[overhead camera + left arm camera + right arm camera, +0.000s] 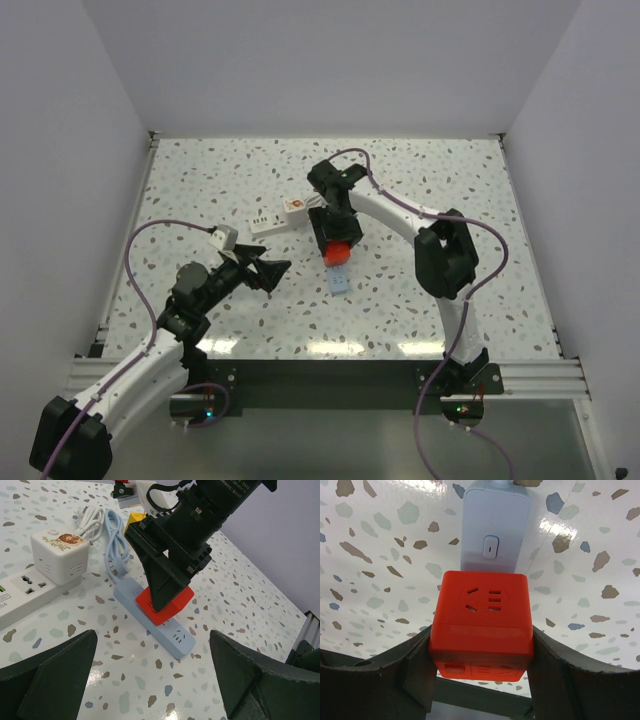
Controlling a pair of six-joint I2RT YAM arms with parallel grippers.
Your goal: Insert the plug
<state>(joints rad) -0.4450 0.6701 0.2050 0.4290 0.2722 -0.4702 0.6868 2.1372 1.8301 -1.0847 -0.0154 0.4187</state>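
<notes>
The plug is a red cube adapter (pixel 482 625) with socket holes on its faces. My right gripper (pixel 482 665) is shut on its two sides and holds it down on the light blue power strip (pixel 495 530), just in front of the strip's switch. From the left wrist view the red cube (pixel 167 605) sits mid-strip, slightly tilted, and one free socket shows at the blue strip's (pixel 177 639) near end. Its prongs are hidden. My left gripper (pixel 152 680) is held open, well above the table in front of the strip. From above, the red cube (pixel 338 253) lies under the right gripper (pixel 338 245), with the left gripper (pixel 270 268) to its left.
A white power strip (pixel 25 592) lies at left with a white cube adapter (pixel 60 555) on it. Coiled blue cable (pixel 114 545) and white cable (pixel 92 520) lie behind the blue strip. White walls enclose the speckled table (pixel 450 180).
</notes>
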